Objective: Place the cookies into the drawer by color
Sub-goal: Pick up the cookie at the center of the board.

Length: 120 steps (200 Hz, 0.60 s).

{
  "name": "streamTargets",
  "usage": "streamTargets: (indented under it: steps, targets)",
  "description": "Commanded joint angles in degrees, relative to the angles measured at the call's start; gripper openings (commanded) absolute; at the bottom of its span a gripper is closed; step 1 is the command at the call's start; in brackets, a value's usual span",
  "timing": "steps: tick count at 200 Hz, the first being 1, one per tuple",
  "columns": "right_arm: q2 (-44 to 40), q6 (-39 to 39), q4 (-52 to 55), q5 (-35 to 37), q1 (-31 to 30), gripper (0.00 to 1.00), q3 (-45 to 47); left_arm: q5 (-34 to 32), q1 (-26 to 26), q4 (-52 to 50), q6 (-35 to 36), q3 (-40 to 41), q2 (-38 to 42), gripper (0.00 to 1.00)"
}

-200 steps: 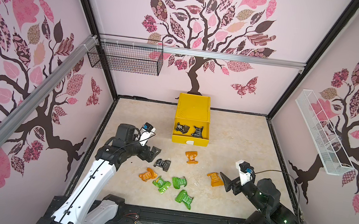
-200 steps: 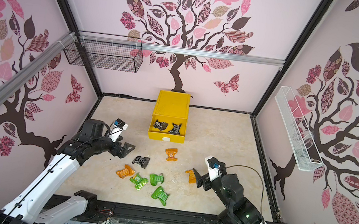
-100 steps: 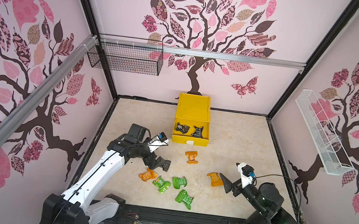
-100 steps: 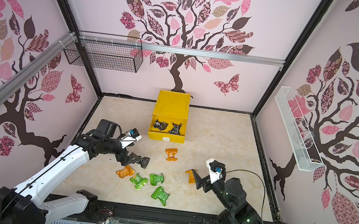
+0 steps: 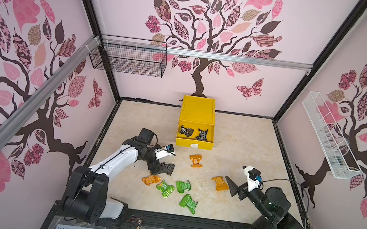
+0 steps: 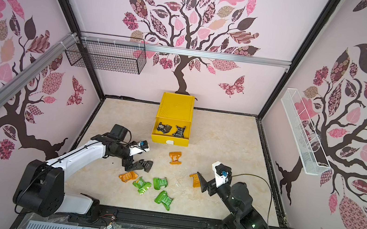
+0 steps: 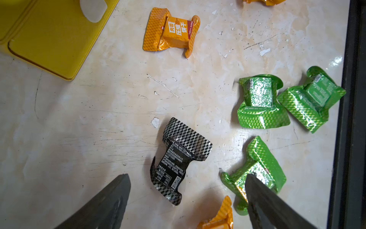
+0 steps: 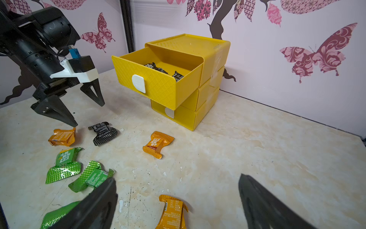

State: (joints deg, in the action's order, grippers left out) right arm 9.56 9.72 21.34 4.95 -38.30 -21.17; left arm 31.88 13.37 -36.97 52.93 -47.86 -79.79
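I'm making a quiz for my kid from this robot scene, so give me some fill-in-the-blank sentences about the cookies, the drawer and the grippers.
The pulled-out top drawer holds ___ black cookies.
The left gripper hovers, open, over the one ___ cookie on the table.
Three orange cookies and three ___ ones lie on the table.
The right gripper is ___, holding nothing.
Missing words: two; black; green; open.

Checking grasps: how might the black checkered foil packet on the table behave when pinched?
The black checkered foil packet has thin flared ends, likely to crumple; its blocky middle seems stiffer. Glossy foil may slip. Lying flat, it shouldn't roll.
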Motion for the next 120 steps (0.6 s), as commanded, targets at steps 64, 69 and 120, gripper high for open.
streamTargets:
  steps: [64, 69, 120]
  targets:
    - [-0.9, 0.5, -0.7, -0.7, 0.9, 0.99, -0.1, 0.3, -0.8, 1.9, 12.9, -0.3, -7.5, 0.92]
    - [-1.0, 0.5, -0.7, -0.5, 0.9, 0.99, -0.1, 0.2, -0.8, 2.0, 13.1, -0.4, -7.8, 0.92]
    - [-1.1, 0.6, -0.9, -0.2, 1.0, 0.99, -0.1, -4.7, 1.4, 1.5, 17.9, -0.5, -10.2, 0.87]
